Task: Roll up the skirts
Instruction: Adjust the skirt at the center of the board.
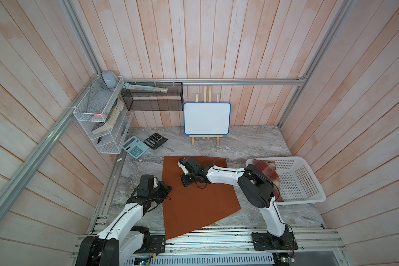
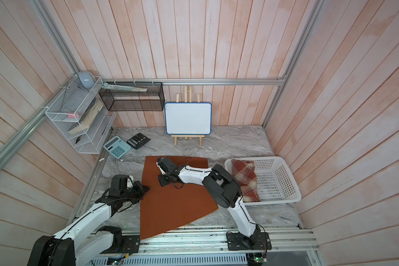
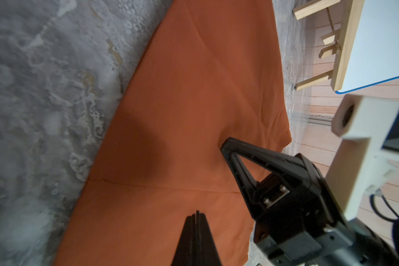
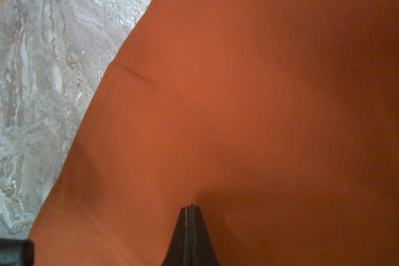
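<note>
Skirt, rust-orange [image 1: 194,202]: flat and unrolled at the centre of both top views, on the marble tabletop [image 1: 251,142]. I read its long axis as running top to bottom of the frame, leaning slightly. The narrow end points to the top. The wide hem points to the bottom, where one corner overlaps the aluminium rail [image 1: 217,239].

Right gripper [image 1: 185,182]: over the upper half of this skirt. Jaws are pressed together with most likely a thin fold of the cloth between them, and the tip meets the cloth, which puckers there.

Left gripper [image 1: 169,188]: at the skirt's left edge. Jaws are together and empty; I cannot tell whether they touch the cloth.

Plaid skirt [image 1: 266,168]: bunched in the white basket [image 1: 286,158] at the right of the frame, partly hidden by the right arm.
</note>
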You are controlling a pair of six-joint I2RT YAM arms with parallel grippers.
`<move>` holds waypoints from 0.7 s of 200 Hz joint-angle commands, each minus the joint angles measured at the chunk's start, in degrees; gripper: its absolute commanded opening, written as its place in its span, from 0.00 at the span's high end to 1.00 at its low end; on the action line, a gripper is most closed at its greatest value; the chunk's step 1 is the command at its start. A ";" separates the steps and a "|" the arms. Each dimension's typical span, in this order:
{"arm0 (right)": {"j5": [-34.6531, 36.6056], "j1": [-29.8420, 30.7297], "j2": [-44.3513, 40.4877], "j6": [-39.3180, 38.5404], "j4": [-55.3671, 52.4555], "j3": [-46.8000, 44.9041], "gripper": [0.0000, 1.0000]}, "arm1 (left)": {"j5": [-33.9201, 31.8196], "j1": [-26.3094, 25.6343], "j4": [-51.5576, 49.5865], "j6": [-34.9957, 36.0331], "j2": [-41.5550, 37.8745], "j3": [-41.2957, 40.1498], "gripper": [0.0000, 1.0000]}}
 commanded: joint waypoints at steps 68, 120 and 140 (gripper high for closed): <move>-4.98 -12.44 4.29 -2.18 -0.56 -1.34 1.00 | 0.84 0.24 5.37 0.60 5.19 3.88 1.00; -6.11 -16.22 6.56 -4.71 -2.05 2.03 1.00 | 0.67 0.25 4.64 0.91 4.93 4.97 1.00; -6.71 -16.19 5.69 -4.61 -1.65 1.91 1.00 | 0.14 0.25 0.66 1.83 2.23 4.47 1.00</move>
